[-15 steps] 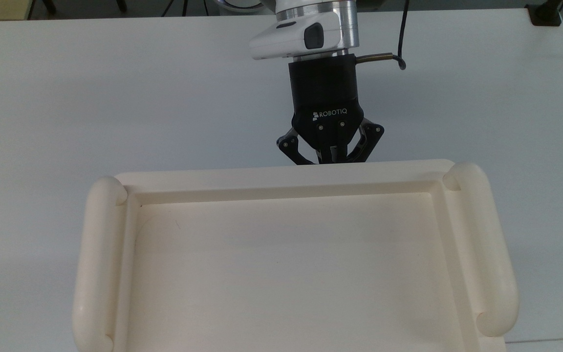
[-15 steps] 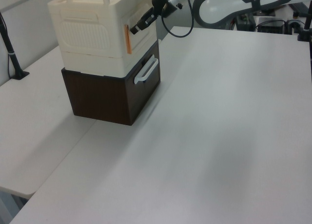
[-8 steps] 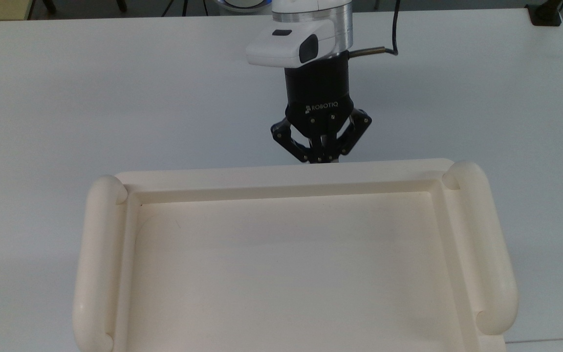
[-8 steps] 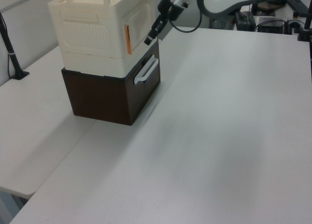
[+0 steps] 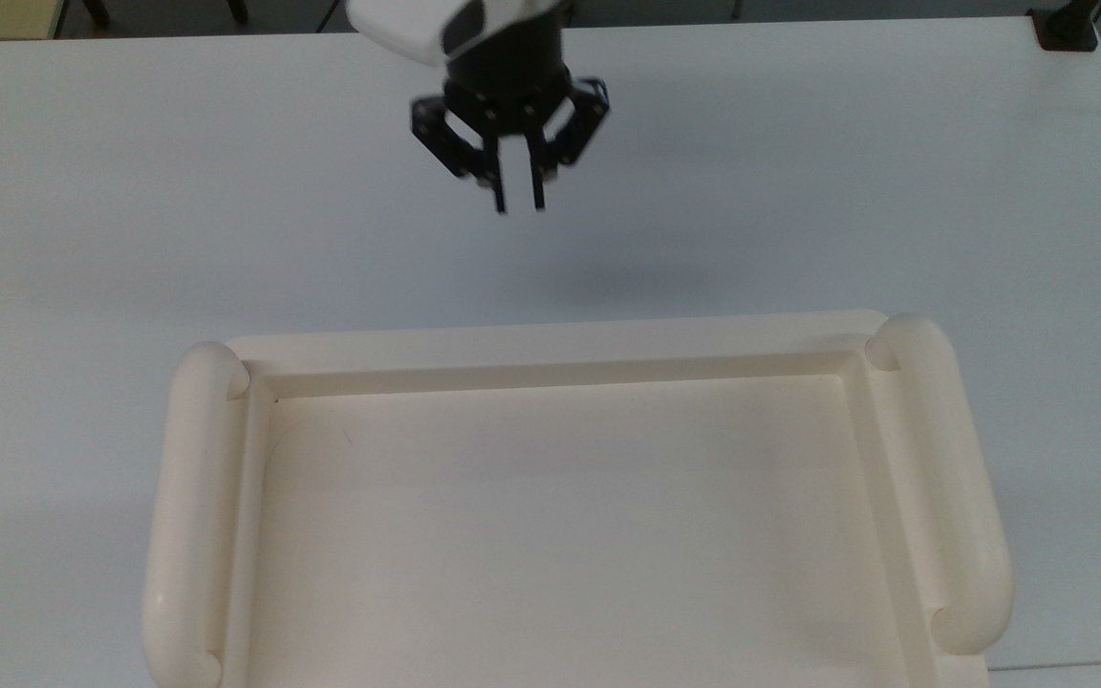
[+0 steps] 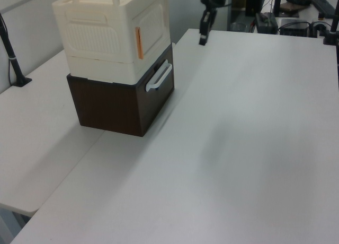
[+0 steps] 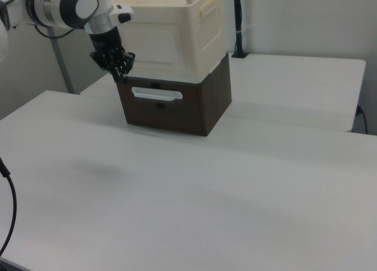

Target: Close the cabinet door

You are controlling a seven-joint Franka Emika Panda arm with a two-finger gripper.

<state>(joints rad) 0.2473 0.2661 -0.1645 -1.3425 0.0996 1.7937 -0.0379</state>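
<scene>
Cream plastic cabinet door (image 6: pixel 152 22) now sits flush in the pale upper cabinet atop the dark brown wooden drawer box (image 6: pixel 124 98), facing the open white table (image 6: pixel 238 138), its long axis level. Black two-finger gripper (image 5: pixel 518 199), fingers slightly apart and empty, has pulled back well clear, suggesting the closing is done.

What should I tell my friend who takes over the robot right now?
Gripper: fingers a little apart, holding nothing. It hangs above the table, clear of the cream cabinet.
Cabinet door: looks flush with the cabinet's front in the left view, so it seems shut.
The cabinet sits on a brown drawer box.
Done: the door appears closed.
Left: check that the door sits fully flush, then park the arm.
</scene>
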